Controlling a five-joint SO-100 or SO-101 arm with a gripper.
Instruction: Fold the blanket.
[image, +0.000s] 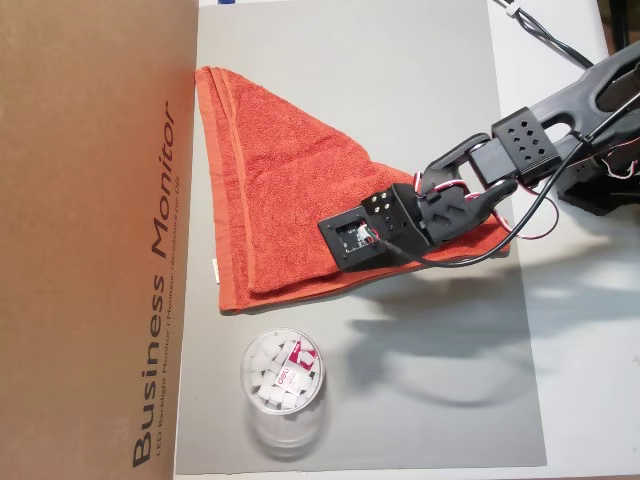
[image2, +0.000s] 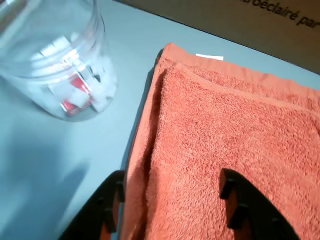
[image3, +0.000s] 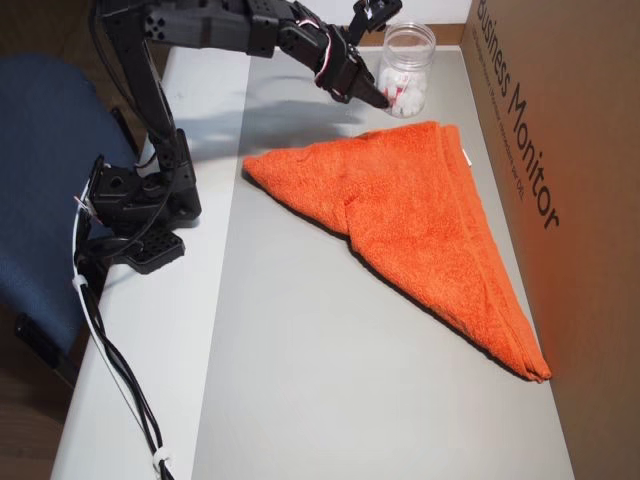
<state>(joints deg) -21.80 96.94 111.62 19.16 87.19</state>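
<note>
1. We find the blanket (image: 285, 190) lying on the grey mat (image: 420, 90) that covers the counter (image: 580, 330). It is folded into a rough triangle, with a second layer resting on top.
2. In an overhead view, the blanket's long hemmed edge runs along the cardboard box (image: 90, 240) at the left, touching it at the far corner. A small white tag (image2: 209, 57) sits on that edge.
3. We locate the hand (image2: 172, 200) above the blanket's near edge, close to the corner nearest the clear cup (image: 283, 385).
4. In the wrist view, the two black fingers (image2: 247, 205) stand apart, one over the mat just beside the blanket's edge, the other over the terry surface. The hand is part open and grips nothing.
5. The fingertips do not touch the cloth.
6. The clear cup stands on the mat, near the blanket but apart from it, and holds small white and red items.
7. In the other overhead view, the arm (image3: 240, 25) reaches across from its base (image3: 140, 210) at the left edge of the counter.
</note>
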